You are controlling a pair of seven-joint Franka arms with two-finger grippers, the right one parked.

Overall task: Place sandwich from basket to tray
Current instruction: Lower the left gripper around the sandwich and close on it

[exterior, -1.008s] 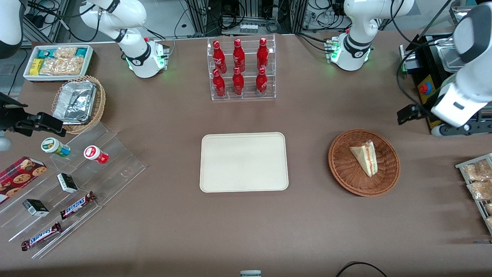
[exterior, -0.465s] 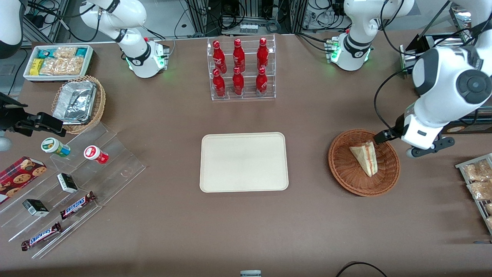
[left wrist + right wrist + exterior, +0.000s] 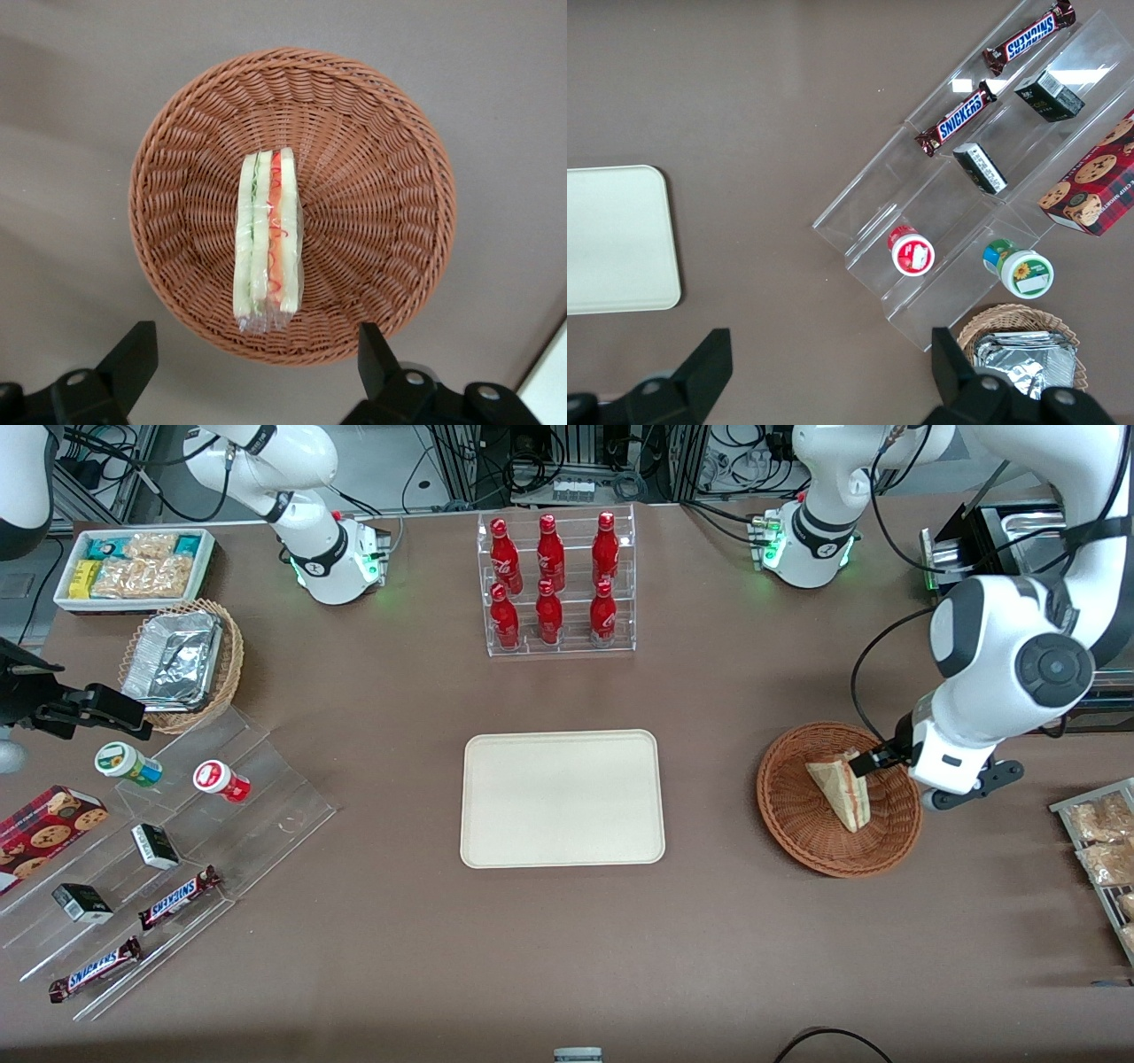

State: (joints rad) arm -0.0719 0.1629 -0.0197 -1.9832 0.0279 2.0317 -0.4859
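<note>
red bottles [image 3: 554, 583], snickers bars [image 3: 180, 897]

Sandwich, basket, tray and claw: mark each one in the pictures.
sandwich [image 3: 268, 241], left wrist view, on its filling edge.
basket [image 3: 390, 133], left wrist view, on the woven wall.
tray [image 3: 562, 798], front view, on its bare middle.
claw [image 3: 257, 359], left wrist view, midway between open fingertips, above the basket.
</note>
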